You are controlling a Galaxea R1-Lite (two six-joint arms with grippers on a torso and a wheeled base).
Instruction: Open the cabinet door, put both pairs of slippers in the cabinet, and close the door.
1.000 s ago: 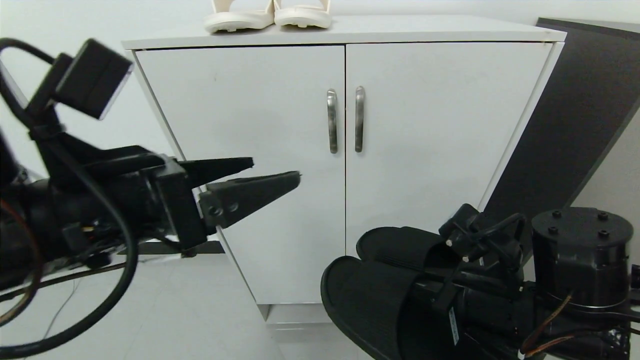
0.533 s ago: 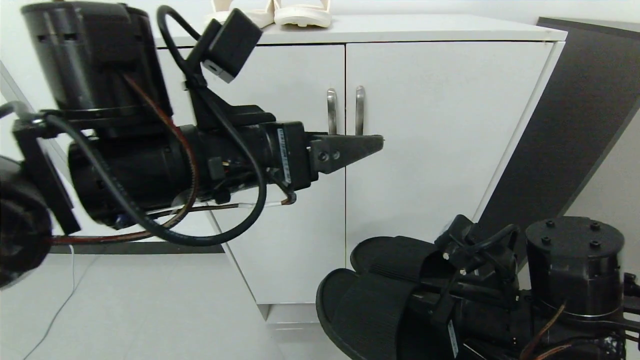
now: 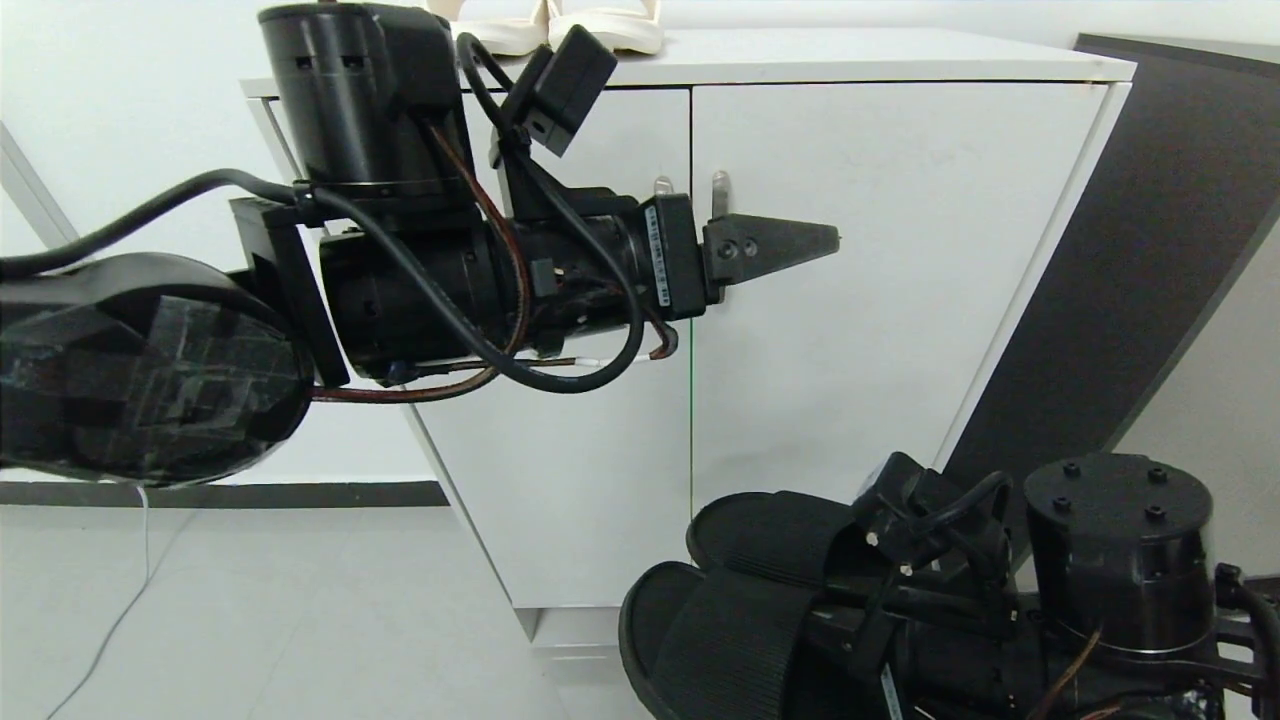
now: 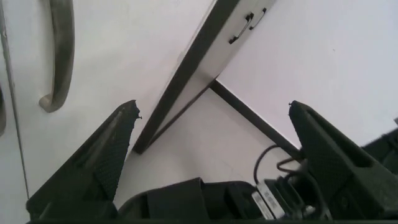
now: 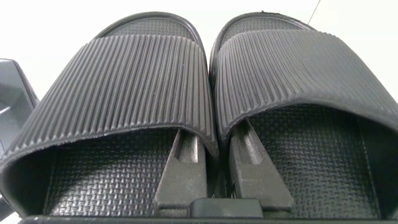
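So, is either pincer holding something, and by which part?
The right pincer holds the black slippers by their touching inner side walls, one finger inside each. The left pincer holds nothing.

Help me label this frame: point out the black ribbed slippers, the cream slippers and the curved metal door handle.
black ribbed slippers (image 5: 140, 78), right wrist view, one strap.
cream slippers (image 3: 605, 38), head view, sole edge.
curved metal door handle (image 4: 62, 56), left wrist view, its bar.

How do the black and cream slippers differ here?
The black slippers have ribbed straps; the cream slippers look smooth. The black slippers are held in the right gripper, a finger inside each; the cream slippers rest on the cabinet top. Both pairs lie side by side, outside the cabinet.
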